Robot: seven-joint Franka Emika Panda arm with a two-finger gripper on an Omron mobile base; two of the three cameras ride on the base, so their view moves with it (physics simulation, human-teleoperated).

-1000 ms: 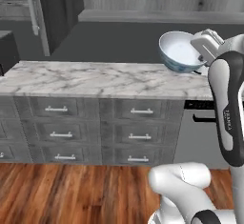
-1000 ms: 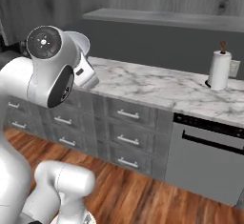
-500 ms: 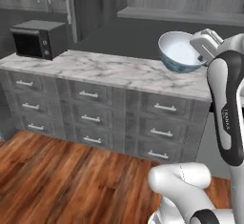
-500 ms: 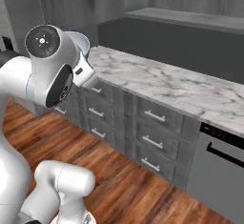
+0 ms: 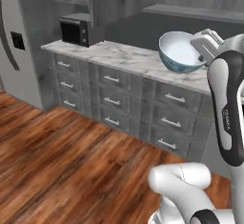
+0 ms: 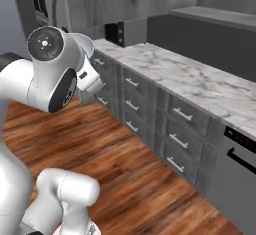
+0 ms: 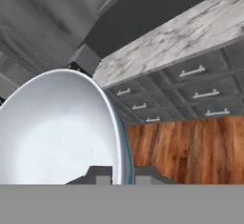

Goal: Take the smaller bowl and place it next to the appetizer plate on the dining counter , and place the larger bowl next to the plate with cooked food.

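White-inside, blue-patterned smaller bowl (image 5: 181,52), grey-veined white marble counter (image 5: 128,56), black microwave (image 5: 76,30)

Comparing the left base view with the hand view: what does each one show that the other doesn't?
Left base view alone: the whole black microwave on the marble counter, and the white arm carrying the smaller bowl tilted on its side. Hand view alone: the gripper shut on the bowl's rim. Both: the bowl's white inside, the counter, grey drawers, wood floor.

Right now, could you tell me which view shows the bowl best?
The left base view: the bowl shows whole, tilted on its side, white inside, blue pattern outside, held at its rim by the gripper. The hand view crops it to the inside and rim. The right base view gives a sliver behind the arm.
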